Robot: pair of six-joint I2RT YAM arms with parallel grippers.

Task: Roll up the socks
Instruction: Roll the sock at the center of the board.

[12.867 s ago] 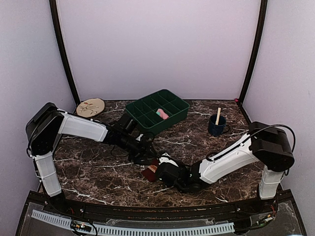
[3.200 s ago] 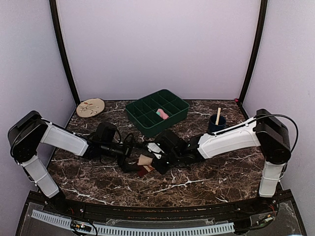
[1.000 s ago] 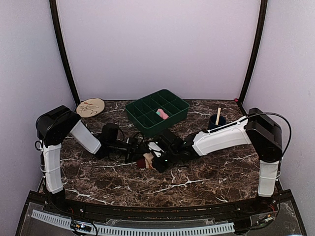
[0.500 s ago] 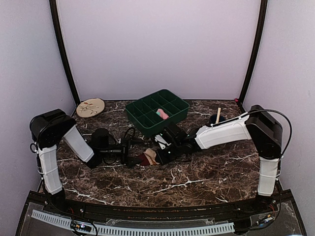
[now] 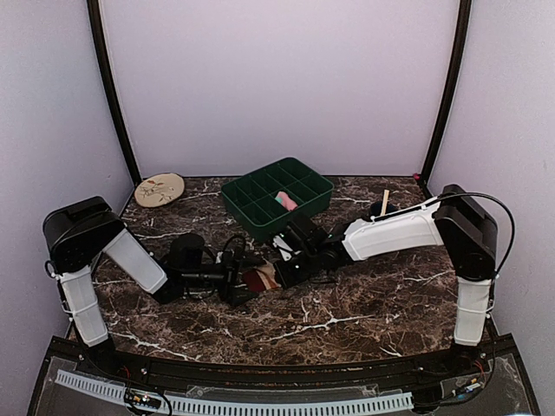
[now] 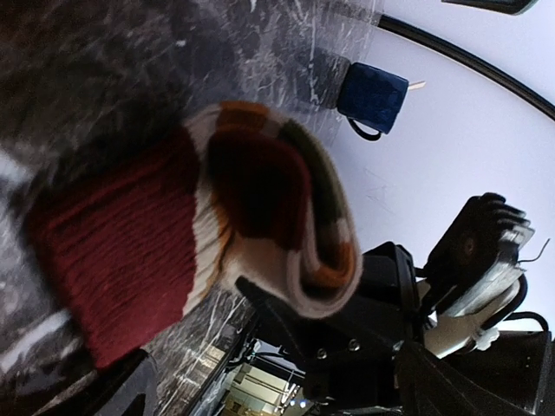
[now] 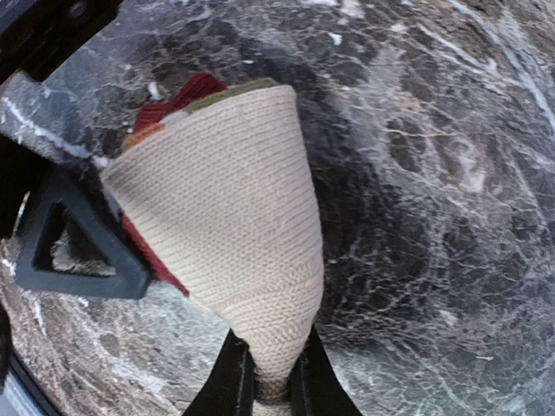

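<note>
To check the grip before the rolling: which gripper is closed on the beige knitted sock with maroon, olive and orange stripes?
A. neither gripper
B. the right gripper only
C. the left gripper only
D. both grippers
B: the right gripper pinches the beige knitted sock with maroon, olive and orange stripes between shut fingers, while the left gripper stands wide open and does not clamp it.

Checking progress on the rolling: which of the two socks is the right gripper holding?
The beige striped sock, pinched at its beige end by the right gripper. The pink sock lies apart in the green tray, untouched.
</note>
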